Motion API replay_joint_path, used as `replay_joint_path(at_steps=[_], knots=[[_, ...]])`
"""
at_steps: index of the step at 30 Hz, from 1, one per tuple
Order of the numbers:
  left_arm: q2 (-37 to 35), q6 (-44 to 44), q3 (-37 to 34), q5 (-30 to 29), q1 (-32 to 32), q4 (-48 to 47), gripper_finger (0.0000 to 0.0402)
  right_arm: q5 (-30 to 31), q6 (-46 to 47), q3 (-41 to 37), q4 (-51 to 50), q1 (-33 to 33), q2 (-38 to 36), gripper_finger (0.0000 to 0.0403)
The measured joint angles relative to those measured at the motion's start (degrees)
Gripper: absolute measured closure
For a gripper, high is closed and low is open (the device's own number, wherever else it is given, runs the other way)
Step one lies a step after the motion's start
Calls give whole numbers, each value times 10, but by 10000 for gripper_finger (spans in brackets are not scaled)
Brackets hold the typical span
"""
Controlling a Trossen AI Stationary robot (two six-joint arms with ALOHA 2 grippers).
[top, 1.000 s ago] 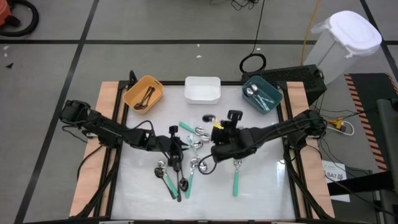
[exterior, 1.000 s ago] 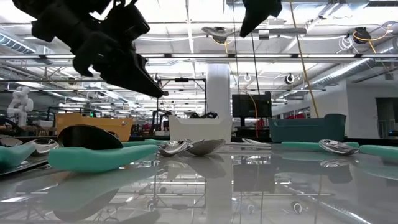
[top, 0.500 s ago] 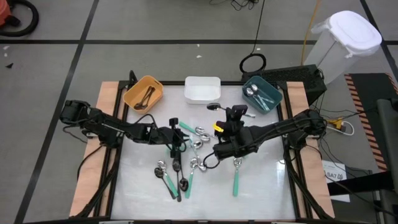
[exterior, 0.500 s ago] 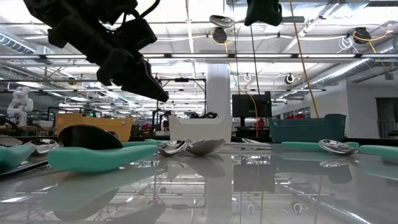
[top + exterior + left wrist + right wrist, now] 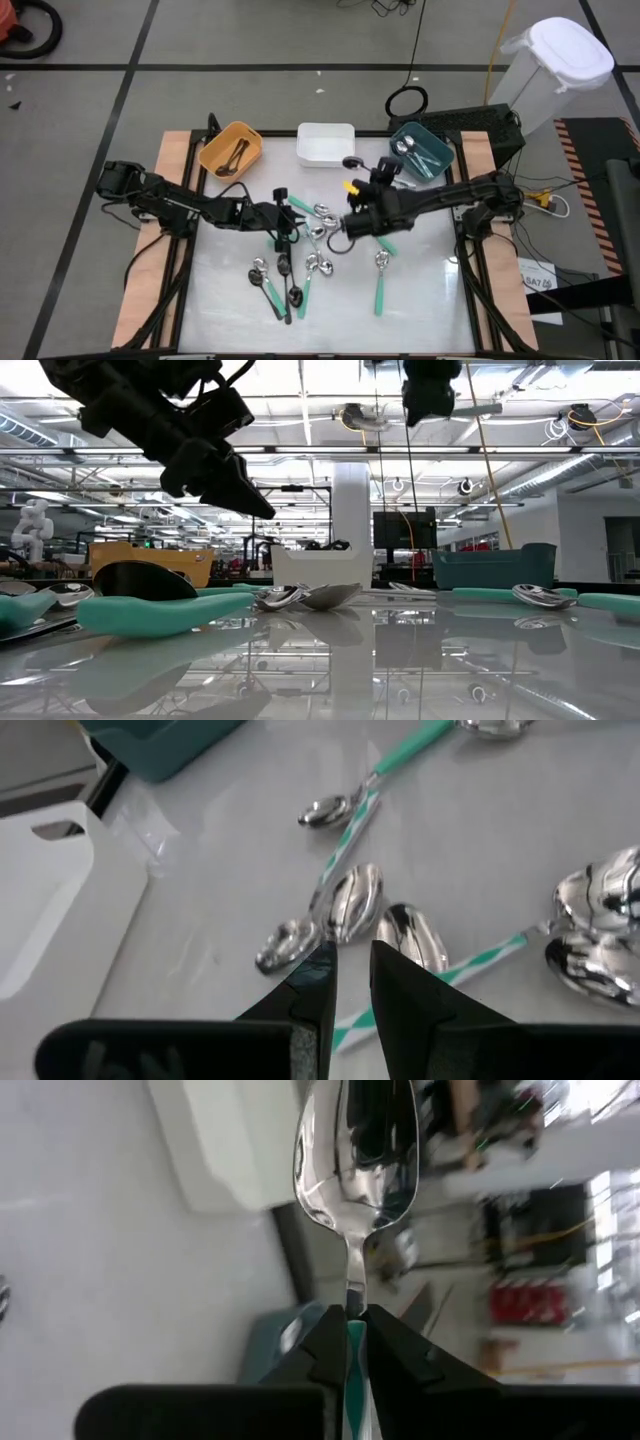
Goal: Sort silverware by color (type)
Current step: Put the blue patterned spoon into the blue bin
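Right now my right gripper point(image 5: 352, 1330) is pinched tight on a spoon with a green-and-white handle point(image 5: 356, 1200). I hold it by the handle, and its shiny bowl sticks out past my fingertips. From above, this spoon is up in the air near the back of the tabletop point(image 5: 420, 300), between the white bin point(image 5: 325, 144) and the teal bin point(image 5: 421, 150). Its bowl points toward the white bin.

More spoons lie on the tabletop. A bunch of them point(image 5: 318, 214) sit in the middle, some with green handles and some all silver. Another little bunch point(image 5: 280, 285) lies nearer the front, and a few of those have black handles. One green-handled spoon point(image 5: 380, 280) lies by itself on the right side.

My left gripper point(image 5: 347, 982) hangs over the middle bunch. Its two fingers are close together with only a thin gap, and nothing is between them. Just past its tips I can see three shiny spoon bowls point(image 5: 345, 920) lying side by side, and stripy green-and-white handles.

At the back edge stand three bins in a row. The orange bin point(image 5: 231, 150) on the left has dark-handled spoons in it. The white bin in the middle looks bare inside. The teal bin on the right has shiny spoons with green handles in it.

From down low, a big green handle point(image 5: 160, 610) lies close to the camera.
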Motion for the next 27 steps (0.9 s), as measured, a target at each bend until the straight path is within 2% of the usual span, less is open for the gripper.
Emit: replay_joint_path(at_steps=[7, 12, 16, 22, 27], knots=[[0, 1, 0, 0, 0, 16, 334, -73, -32, -1, 0, -95, -4, 383], [0, -6, 0, 4, -1, 14, 334, -76, -42, -28, 10, -165, -31, 383], [0, -17, 0, 6, -5, 4, 334, -104, -54, -103, 81, -212, -91, 383], [0, -26, 0, 7, -9, -13, 334, -178, -95, -243, 226, -279, -194, 383], [0, -27, 0, 7, -8, -11, 334, -194, -157, -342, 324, -341, -249, 383]])
